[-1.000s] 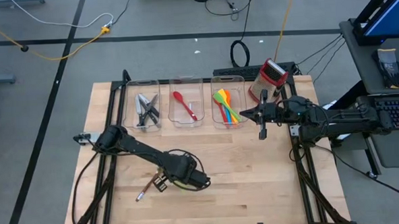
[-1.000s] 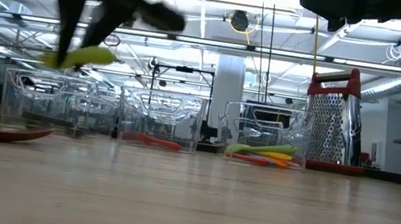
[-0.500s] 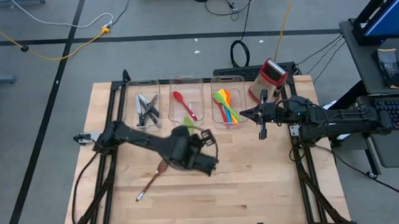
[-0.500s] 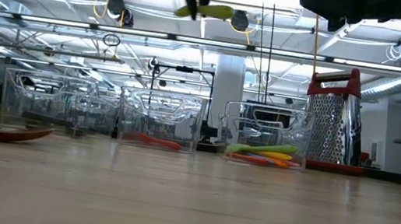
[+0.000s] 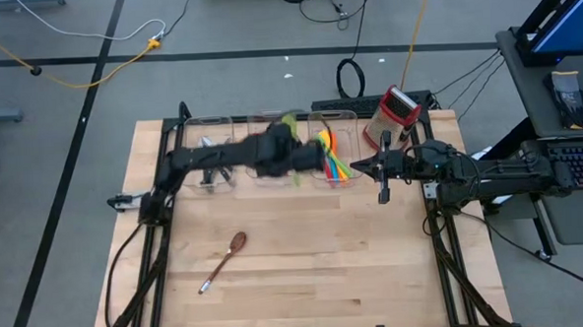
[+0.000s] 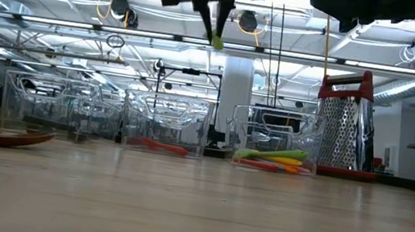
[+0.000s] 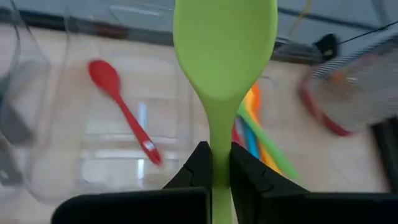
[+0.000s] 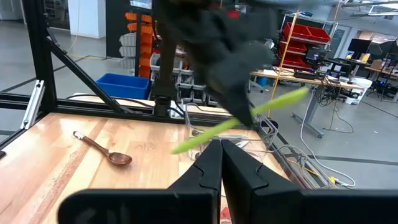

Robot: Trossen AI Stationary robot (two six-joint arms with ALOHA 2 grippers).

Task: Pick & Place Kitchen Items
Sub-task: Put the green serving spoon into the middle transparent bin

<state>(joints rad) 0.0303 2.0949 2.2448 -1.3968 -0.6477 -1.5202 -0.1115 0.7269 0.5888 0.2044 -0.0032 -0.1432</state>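
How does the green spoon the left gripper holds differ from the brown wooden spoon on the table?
The bright green spoon is clamped in the shut left gripper, up in the air over the clear bins; the brown wooden spoon lies flat on the bare wooden table, held by nothing. The green one is near the bins at the table's far side; the brown one lies well short of them. Both are long-handled spoons.

green spoon: smooth matt plastic | table: pale wood planks | bins: clear plastic
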